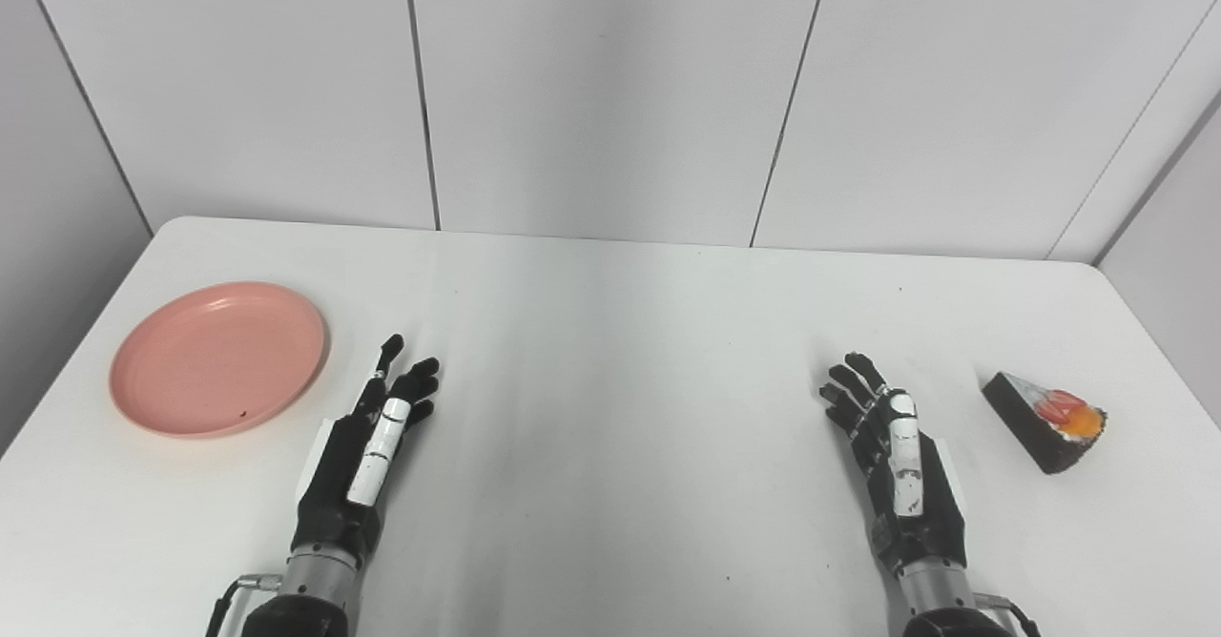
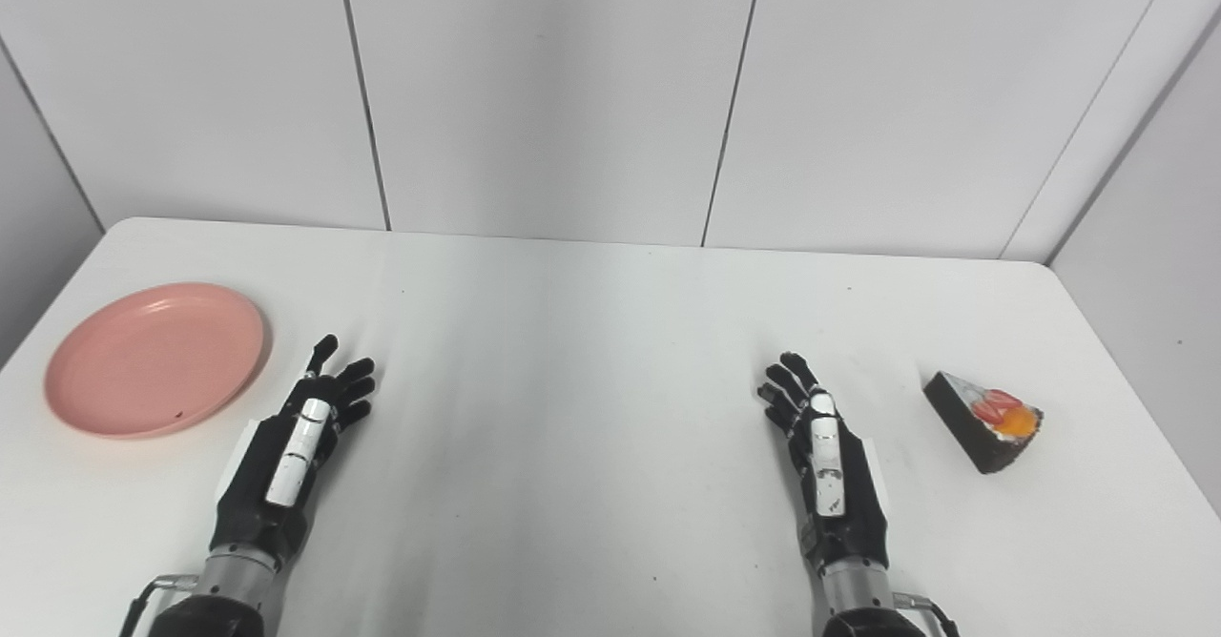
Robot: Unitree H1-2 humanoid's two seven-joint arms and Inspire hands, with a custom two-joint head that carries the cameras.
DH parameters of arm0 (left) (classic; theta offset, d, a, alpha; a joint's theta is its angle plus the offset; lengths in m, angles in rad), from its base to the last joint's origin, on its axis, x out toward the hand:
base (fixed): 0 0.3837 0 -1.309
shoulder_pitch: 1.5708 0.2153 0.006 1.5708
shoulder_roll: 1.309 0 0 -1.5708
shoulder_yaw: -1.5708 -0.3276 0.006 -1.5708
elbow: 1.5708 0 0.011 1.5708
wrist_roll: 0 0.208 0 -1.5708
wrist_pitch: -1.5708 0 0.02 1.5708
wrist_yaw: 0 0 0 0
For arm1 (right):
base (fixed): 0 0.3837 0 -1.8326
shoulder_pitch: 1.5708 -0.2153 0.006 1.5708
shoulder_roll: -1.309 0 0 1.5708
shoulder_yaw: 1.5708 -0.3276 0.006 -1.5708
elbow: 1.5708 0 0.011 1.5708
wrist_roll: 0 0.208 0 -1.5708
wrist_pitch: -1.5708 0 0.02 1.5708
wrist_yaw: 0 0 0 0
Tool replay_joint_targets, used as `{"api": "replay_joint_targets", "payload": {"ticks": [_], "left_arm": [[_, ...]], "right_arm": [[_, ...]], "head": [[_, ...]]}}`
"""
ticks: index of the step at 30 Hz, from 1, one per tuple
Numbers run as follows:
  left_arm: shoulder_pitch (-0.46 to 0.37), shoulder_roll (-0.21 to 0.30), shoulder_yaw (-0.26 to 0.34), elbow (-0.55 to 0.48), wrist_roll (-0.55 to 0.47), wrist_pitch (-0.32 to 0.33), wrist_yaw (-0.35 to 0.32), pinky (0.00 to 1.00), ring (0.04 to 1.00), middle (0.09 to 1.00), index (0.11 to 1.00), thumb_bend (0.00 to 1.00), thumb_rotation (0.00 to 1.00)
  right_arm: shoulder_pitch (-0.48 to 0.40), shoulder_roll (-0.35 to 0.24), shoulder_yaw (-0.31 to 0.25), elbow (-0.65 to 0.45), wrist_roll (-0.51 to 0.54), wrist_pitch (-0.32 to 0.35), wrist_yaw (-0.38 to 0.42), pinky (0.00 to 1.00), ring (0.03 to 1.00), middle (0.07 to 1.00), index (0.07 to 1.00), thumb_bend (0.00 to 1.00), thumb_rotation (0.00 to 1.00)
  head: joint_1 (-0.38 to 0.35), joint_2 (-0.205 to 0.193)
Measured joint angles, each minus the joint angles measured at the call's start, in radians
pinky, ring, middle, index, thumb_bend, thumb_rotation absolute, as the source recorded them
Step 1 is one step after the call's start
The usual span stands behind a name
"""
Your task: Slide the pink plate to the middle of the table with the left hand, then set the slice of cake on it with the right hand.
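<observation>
Nearest the camera, both arms enter from the bottom edge. The left hand (image 1: 367,441) lies over the white table (image 1: 610,332), fingers spread apart, holding nothing. The right hand (image 1: 897,456) is likewise empty with fingers apart, edge-on to the table. Just beyond and left of the left hand sits the pink plate (image 1: 217,358), near the table's left edge, apart from the fingertips. The slice of cake (image 1: 1047,418) lies right of the right hand, untouched. White wall panels (image 1: 610,84) stand behind.
</observation>
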Motion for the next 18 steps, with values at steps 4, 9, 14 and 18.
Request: {"api": "replay_joint_targets", "payload": {"ticks": [4,9,14,18], "left_arm": [[0.000,0.000,0.001,0.001,0.000,0.000,0.000,0.88,0.884,0.877,0.959,0.69,0.89],[-0.001,0.000,0.001,0.001,0.000,-0.001,0.000,0.88,0.886,0.877,0.961,0.69,0.90],[-0.001,0.000,0.001,0.001,0.000,-0.001,0.001,0.86,0.889,0.887,0.956,0.69,0.90],[-0.001,-0.001,0.002,0.003,0.000,-0.004,0.002,0.90,0.941,0.972,0.974,0.68,0.89]], "right_arm": [[-0.001,0.000,0.000,0.001,-0.002,0.000,-0.001,0.89,0.845,0.856,0.866,0.84,1.00],[-0.001,0.001,0.000,0.001,-0.003,0.000,-0.002,0.89,0.843,0.853,0.862,0.85,1.00],[-0.001,0.001,0.000,0.001,-0.004,0.000,-0.002,0.90,0.847,0.858,0.863,0.85,1.00],[-0.001,0.001,0.000,0.001,-0.004,0.000,-0.002,0.90,0.849,0.861,0.865,0.85,1.00]], "head": [[-0.002,0.000],[-0.003,0.002],[-0.005,0.000],[-0.003,0.000]]}}
